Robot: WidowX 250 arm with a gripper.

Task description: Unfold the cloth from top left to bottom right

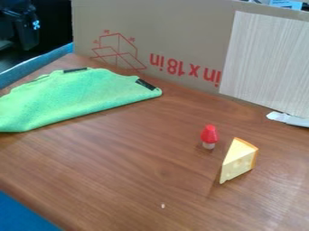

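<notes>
The green cloth (72,99) lies folded on the left part of the wooden table, with its long straight edge running from the lower left up to the right. Black patches mark its top edge and its right corner. Its left end is cut off by the border of the view.
A red-topped mushroom-like toy (208,136) stands right of centre, beside a toy cheese wedge (239,160). Behind the table (138,180) rises a cardboard wall (175,36) with a pale wood-grain panel (265,63). A white object (288,119) lies at the right edge.
</notes>
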